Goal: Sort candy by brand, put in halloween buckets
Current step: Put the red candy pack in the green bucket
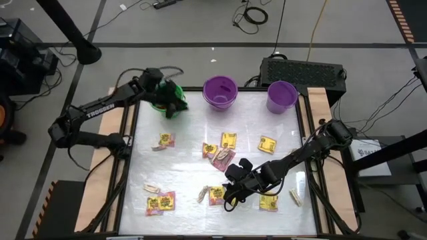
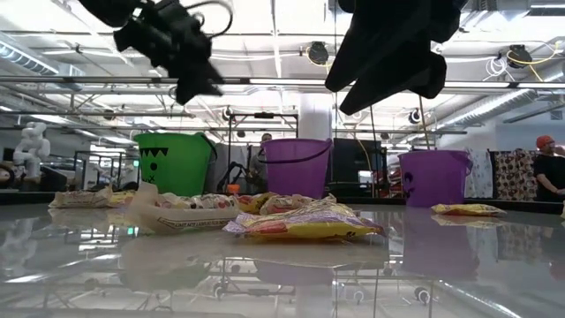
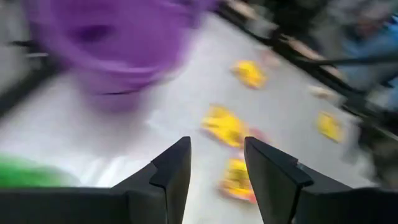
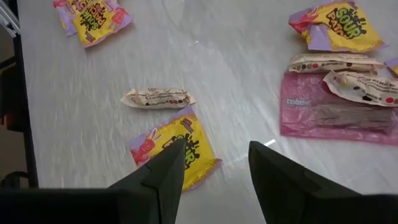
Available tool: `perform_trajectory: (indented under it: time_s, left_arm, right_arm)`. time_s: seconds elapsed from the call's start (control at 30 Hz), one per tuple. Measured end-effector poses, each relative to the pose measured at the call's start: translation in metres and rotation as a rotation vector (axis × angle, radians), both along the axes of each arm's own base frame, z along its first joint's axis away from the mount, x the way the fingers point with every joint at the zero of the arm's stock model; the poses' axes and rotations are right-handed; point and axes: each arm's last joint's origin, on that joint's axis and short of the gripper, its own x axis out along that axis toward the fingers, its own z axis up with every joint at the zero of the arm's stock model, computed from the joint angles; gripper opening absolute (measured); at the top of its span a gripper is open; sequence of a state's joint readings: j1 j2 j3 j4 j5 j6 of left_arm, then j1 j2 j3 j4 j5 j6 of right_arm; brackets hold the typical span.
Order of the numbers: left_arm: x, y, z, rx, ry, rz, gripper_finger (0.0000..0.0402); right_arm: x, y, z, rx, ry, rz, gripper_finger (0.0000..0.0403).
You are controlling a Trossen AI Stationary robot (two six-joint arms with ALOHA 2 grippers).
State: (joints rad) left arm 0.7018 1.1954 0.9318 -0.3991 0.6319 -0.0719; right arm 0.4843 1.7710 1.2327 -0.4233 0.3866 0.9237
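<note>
Three halloween buckets stand along the table's far edge: a green one (image 2: 172,163), a deep purple one (image 1: 220,91) and a lavender one (image 1: 281,95). My left gripper (image 1: 176,107) hangs open over the green bucket (image 1: 159,105) and hides most of it; nothing is between its fingers (image 3: 217,168). Candy lies flat on the table: yellow packets (image 1: 229,141), a pink packet (image 1: 222,159) and small tan pieces (image 1: 151,189). My right gripper (image 1: 230,195) hovers open above the near middle, over a yellow packet (image 4: 176,148) and beside a tan piece (image 4: 157,97).
More yellow packets lie near the left side (image 1: 165,140), the near left (image 1: 160,202) and the near right (image 1: 268,202). A pink packet with tan pieces on it (image 4: 336,115) lies to one side of my right gripper. Wooden rails (image 1: 320,100) run along both table sides.
</note>
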Motion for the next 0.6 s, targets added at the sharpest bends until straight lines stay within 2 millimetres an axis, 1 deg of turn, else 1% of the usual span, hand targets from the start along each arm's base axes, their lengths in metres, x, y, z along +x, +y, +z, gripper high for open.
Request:
perform_trajectory:
  time_s: [0.13,0.27,0.33,0.43,0.5,0.6]
  left_arm:
    - [0.024,-0.039,0.001,0.000,-0.019,-0.210,0.0156]
    - [0.047,-0.081,-0.005,0.138,0.016,-0.336,0.0157]
    - [0.059,-0.101,-0.012,0.219,0.049,-0.390,0.0157]
    - [0.079,-0.125,-0.028,0.308,0.091,-0.421,0.0157]
    - [0.092,-0.139,-0.043,0.324,0.113,-0.455,0.0157]
    - [0.111,-0.158,-0.062,0.332,0.097,-0.518,0.0157]
  right_arm:
    - [-0.001,0.000,0.000,-0.002,0.004,0.002,0.0169]
    - [-0.001,0.000,-0.001,-0.009,0.014,0.003,0.0169]
    - [-0.002,0.000,-0.001,-0.015,0.017,0.009,0.0169]
    - [-0.002,0.000,-0.001,-0.022,0.019,0.016,0.0169]
    - [-0.002,0.000,-0.001,-0.024,0.023,0.016,0.0169]
    - [-0.002,0.000,-0.001,-0.024,0.023,0.016,0.0169]
